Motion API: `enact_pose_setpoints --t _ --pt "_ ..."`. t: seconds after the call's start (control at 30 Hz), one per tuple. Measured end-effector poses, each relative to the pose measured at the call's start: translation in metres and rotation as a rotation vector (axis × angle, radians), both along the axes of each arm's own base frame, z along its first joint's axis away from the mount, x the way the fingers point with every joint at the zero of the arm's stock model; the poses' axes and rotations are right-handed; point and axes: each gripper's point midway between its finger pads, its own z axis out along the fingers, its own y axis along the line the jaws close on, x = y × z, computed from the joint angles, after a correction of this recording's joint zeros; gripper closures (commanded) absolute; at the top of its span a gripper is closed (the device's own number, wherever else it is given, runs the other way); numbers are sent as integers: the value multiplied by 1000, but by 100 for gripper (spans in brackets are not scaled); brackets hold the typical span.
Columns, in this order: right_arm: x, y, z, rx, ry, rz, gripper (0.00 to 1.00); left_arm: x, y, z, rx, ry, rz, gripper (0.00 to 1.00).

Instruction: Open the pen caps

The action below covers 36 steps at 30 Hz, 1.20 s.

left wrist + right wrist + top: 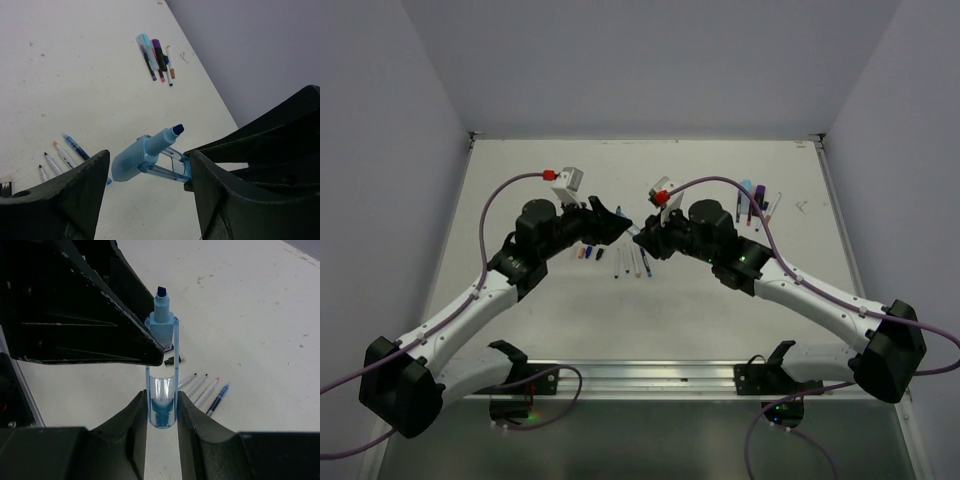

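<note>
Nearest on the white table [720, 310], in the middle of the overhead view, a row of four thin pens [208, 390] lies side by side with bare tips: two dark, one orange, one blue. A stubby black cap [171, 360] lies just beside them.

Just above and beyond the row, the two arms meet at the centre of the frame. The right gripper [161, 412] is clenched on the clear blue end of a light-blue highlighter [131, 165], which hangs in the air over the table. Its dark-blue tip [161, 291] is uncovered and points away from the right wrist camera. The left gripper [149, 155] has its jaws spread wide on either side of the highlighter's front part. Whether either finger touches it is unclear.

Farthest away, toward the upper right of the overhead view, a cluster of pens [157, 57] lies packed together: light blue, purple and white. They are well apart from the arms and too small to show their caps clearly.
</note>
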Motion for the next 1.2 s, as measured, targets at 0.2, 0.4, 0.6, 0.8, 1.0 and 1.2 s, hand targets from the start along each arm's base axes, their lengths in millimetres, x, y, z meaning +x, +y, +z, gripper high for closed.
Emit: enact_pose_setpoints --t 0.2,0.4,0.6,0.8,1.0,1.2 --pt "1 2 5 20 -9 -2 98 3 -5 -4 -13 22 10 41" --pt "4 3 9 40 -17 -16 98 6 -8 6 -69 17 19 50" --pt "5 3 3 51 -12 -26 97 6 -10 12 -126 32 27 64" --pt "4 3 -2 66 -3 -30 90 6 -10 11 -159 60 42 78" --pt "2 2 -2 83 2 -34 67 4 -12 14 -179 68 38 85" --pt "-1 0 5 110 8 -39 48 3 -13 15 -168 48 18 87"
